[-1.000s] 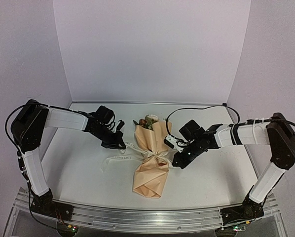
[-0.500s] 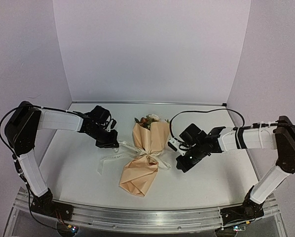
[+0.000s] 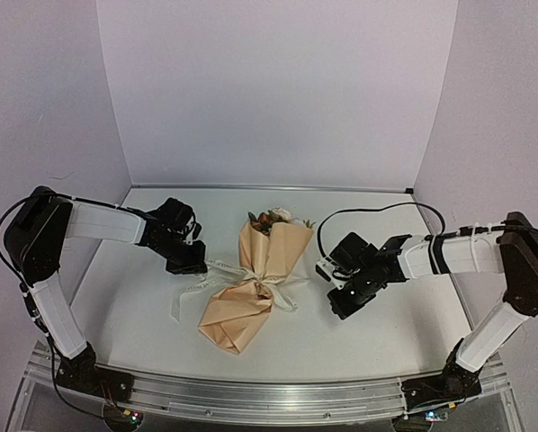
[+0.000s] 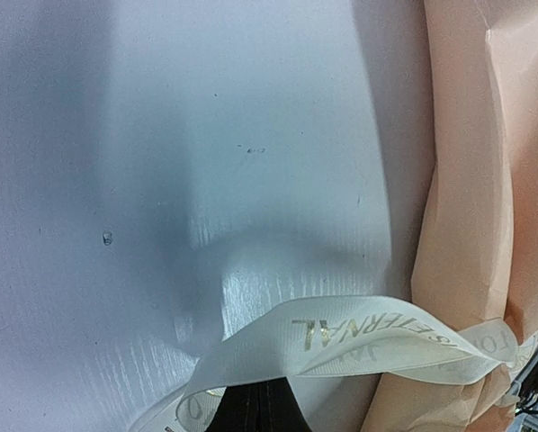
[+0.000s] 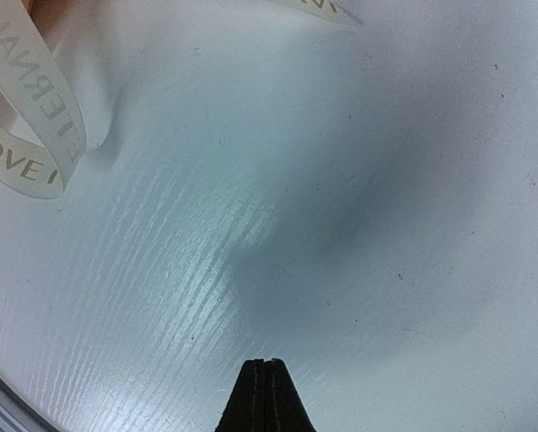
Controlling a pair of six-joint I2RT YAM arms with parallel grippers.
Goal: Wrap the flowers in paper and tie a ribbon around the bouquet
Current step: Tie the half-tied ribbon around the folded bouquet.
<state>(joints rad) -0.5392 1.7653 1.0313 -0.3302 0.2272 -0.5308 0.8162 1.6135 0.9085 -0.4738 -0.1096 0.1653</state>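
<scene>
The bouquet (image 3: 251,288) lies in the middle of the table, its narrow end swung toward the near left. The flowers (image 3: 271,219) poke out of the wide far end of the tan paper (image 3: 237,319). The cream ribbon (image 3: 219,268) is knotted round the bouquet's waist, and one strand runs left to my left gripper (image 3: 200,266), which is shut on it. In the left wrist view the lettered ribbon (image 4: 359,335) loops over the closed jaws of the left gripper (image 4: 255,398), beside the paper (image 4: 485,180). My right gripper (image 3: 339,312) is shut and empty; its wrist view shows the right gripper (image 5: 265,364) over bare table, a ribbon loop (image 5: 35,135) well away.
A loose ribbon tail (image 3: 181,301) trails on the white table (image 3: 386,333) left of the bouquet. The right arm's black cable (image 3: 377,207) arcs over the far right. Grey walls close the back and sides, and a metal rail (image 3: 269,398) runs along the near edge.
My left gripper has drawn back to the left with the ribbon, and the bouquet's narrow end has swung left after it. The right gripper has shifted slightly right, away from the bouquet.
</scene>
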